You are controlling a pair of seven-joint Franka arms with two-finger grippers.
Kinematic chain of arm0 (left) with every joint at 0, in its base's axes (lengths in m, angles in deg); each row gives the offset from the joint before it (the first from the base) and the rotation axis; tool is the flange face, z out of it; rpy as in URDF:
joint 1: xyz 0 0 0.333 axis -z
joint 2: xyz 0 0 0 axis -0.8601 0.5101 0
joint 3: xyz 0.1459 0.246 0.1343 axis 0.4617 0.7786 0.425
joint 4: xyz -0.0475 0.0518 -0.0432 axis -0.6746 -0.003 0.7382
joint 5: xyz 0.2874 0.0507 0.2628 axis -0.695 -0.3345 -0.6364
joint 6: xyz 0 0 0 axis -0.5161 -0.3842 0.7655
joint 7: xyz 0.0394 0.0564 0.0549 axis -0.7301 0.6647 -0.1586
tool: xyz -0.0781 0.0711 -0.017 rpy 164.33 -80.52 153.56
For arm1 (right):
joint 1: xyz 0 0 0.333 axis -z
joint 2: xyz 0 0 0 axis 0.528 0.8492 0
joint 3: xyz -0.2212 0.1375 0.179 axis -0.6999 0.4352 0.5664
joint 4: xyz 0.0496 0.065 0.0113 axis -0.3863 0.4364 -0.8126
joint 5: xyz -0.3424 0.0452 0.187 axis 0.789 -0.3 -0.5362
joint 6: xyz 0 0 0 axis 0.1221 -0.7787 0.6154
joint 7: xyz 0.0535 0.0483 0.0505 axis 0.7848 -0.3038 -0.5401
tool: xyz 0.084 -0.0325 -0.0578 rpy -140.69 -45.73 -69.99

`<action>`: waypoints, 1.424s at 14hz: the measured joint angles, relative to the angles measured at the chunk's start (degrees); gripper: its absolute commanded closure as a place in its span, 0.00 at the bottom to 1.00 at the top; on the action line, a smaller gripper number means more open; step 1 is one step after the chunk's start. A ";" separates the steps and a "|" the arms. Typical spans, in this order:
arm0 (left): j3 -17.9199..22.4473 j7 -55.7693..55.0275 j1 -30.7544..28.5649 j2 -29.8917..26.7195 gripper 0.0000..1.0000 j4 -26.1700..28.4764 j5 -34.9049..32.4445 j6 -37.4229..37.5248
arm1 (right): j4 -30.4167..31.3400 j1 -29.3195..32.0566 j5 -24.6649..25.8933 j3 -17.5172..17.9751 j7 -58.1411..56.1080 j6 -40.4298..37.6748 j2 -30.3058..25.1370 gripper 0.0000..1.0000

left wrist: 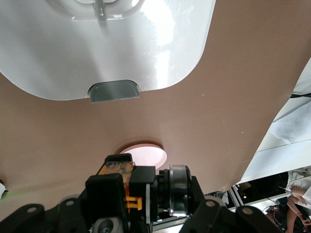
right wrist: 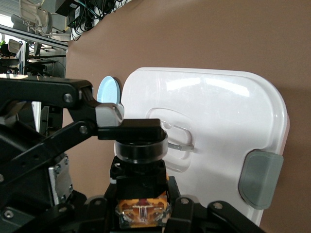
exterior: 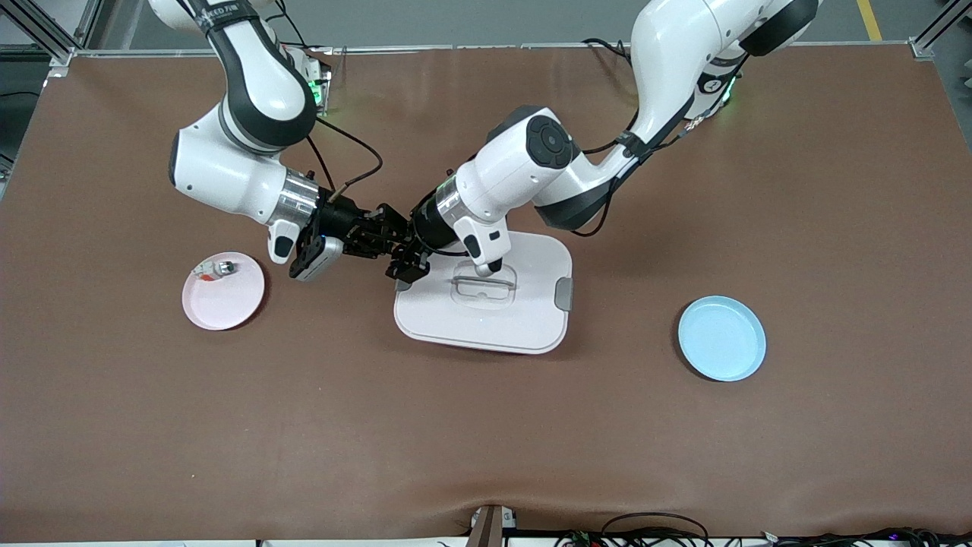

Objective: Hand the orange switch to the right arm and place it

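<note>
Orange switch (right wrist: 141, 204) sits between the two grippers over the table beside the white lid (exterior: 486, 304): the left gripper (exterior: 401, 262) and the right gripper (exterior: 377, 232) both have their jaws clamped on it. If one lets go before the other's hold is firm, the tiny part could drop.

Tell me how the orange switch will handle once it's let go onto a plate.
The orange switch, held where the left gripper meets the right gripper, looks rigid: a hard black barrel with a metal ring, so squeezing probably won't deform it. Being stubby and round, it may roll if laid sideways. It is tiny, so likely light and easily knocked.
</note>
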 measured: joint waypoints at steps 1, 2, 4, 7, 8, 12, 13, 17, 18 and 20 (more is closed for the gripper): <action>-0.02 0.09 0.00 -0.02 0.00 -0.17 0.00 0.00 | 0.08 0.00 0.10 -0.04 -0.69 0.06 0.07 1.00; -0.09 0.21 0.00 -0.07 0.00 -0.58 0.00 0.00 | 0.22 0.00 0.15 -0.18 -2.58 0.18 0.30 1.00; -0.10 0.36 -0.08 -0.18 0.00 -1.44 -0.22 0.28 | 0.24 0.27 0.15 -0.69 -8.59 0.29 0.96 1.00; -0.07 0.65 -1.07 -0.86 0.00 -2.01 -4.86 4.63 | 0.25 1.79 1.26 -1.24 -13.86 -0.21 1.80 1.00; -0.07 0.65 -1.97 -1.54 0.00 -2.18 -6.66 6.70 | 0.25 2.46 3.80 -1.33 -14.48 -0.42 1.87 1.00; -0.01 7.56 -7.35 -5.80 0.00 -2.60 -9.88 17.29 | 0.01 5.94 23.27 -1.50 -16.11 -1.53 1.89 1.00; 0.00 10.70 -8.73 -6.90 0.00 -2.62 -10.17 19.71 | -0.03 7.03 27.55 -1.51 -17.85 -2.03 1.93 1.00; 0.19 26.48 -15.03 -10.78 0.00 -2.61 -10.78 30.48 | 0.20 12.40 41.01 -1.70 -31.82 -2.94 3.27 1.00; 0.26 30.95 -16.93 -11.48 0.00 -2.61 -11.28 32.91 | 0.28 14.02 44.30 -1.75 -35.97 -3.05 3.80 1.00; 0.29 39.74 -20.77 -12.55 0.00 -2.60 -13.30 37.62 | 0.46 17.01 49.73 -1.83 -42.94 -3.19 4.91 1.00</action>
